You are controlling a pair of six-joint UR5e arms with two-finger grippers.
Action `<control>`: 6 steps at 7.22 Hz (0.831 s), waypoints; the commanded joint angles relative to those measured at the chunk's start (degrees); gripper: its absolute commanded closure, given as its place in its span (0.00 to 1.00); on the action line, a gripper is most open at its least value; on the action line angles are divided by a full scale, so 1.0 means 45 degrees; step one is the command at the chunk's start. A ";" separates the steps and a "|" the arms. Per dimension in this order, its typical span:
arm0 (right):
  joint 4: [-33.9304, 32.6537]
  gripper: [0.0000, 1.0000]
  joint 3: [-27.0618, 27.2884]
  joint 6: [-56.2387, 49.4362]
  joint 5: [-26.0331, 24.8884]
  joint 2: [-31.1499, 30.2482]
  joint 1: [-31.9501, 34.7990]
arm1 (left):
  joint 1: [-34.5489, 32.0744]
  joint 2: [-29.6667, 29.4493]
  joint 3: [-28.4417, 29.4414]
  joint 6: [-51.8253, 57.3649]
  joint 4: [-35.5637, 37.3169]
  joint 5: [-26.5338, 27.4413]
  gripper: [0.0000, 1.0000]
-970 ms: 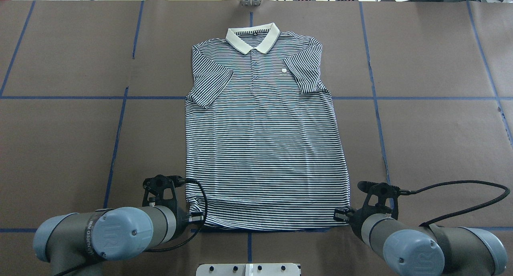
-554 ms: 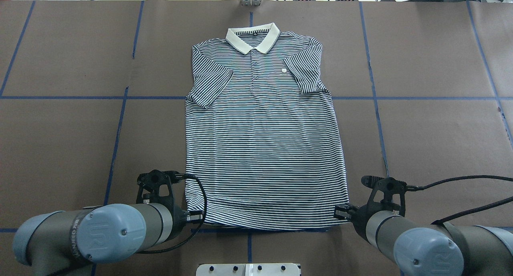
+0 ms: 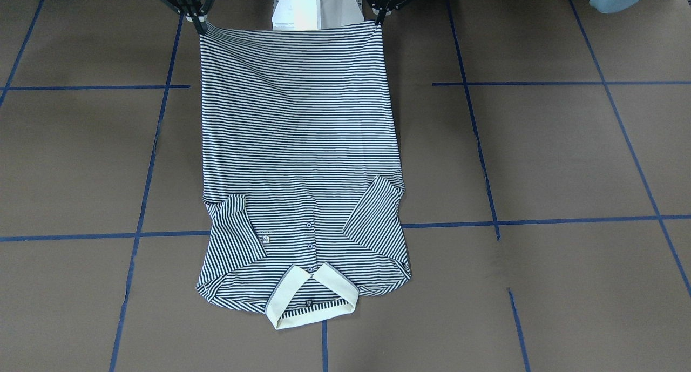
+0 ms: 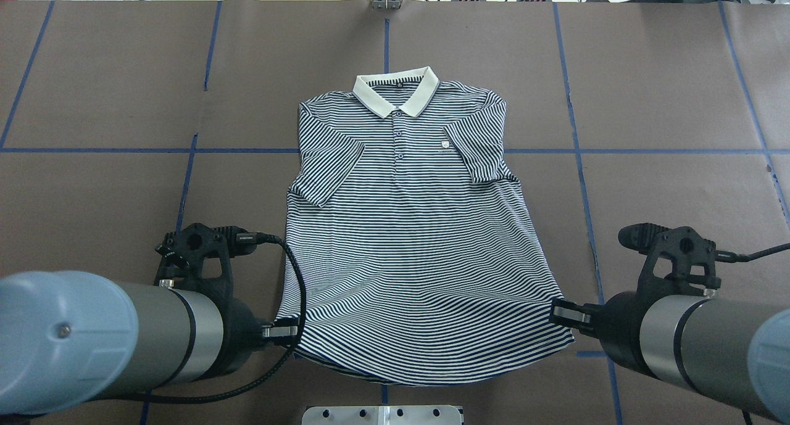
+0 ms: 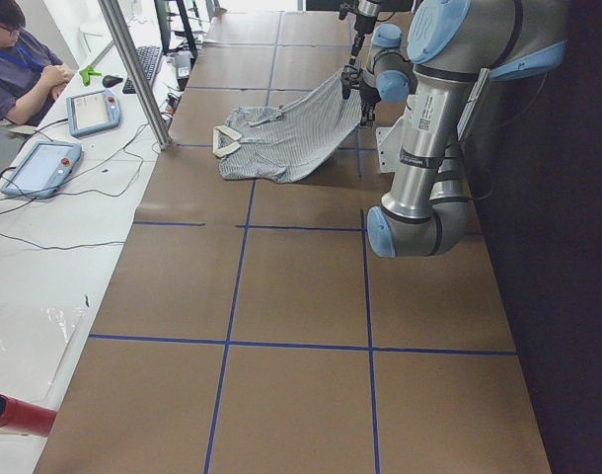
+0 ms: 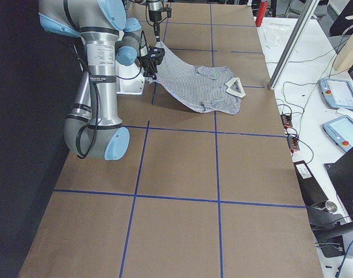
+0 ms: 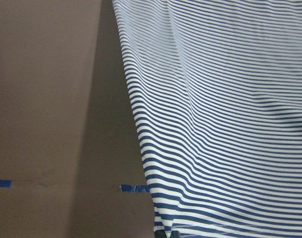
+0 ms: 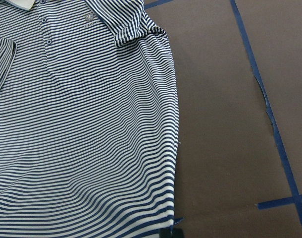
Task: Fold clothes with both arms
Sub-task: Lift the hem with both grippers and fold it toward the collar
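Pinching: the left gripper (image 4: 285,332) and the right gripper (image 4: 560,314) were each clamped on a bottom corner of the polo shirt (image 4: 407,227).
Hem (image 4: 426,371): held up off the table (image 4: 92,197), stretched between the two grippers.
Collar (image 4: 395,95): lay flat on the table at the far end, front side up.
Sleeves (image 4: 327,166): folded inward over the chest.
Body: sloped from the raised hem down to the table.
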 commanded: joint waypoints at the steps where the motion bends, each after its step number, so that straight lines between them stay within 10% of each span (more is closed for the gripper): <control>1: -0.1749 1.00 -0.0251 -0.1377 0.0867 0.1759 0.1319 | -0.1947 -0.0308 0.0253 0.2235 0.0184 -0.0524 1.00; 6: -0.1598 1.00 -0.5731 -0.4957 0.3250 0.5062 0.6768 | -0.5588 -0.2905 0.6648 0.4236 -0.2655 -0.1365 1.00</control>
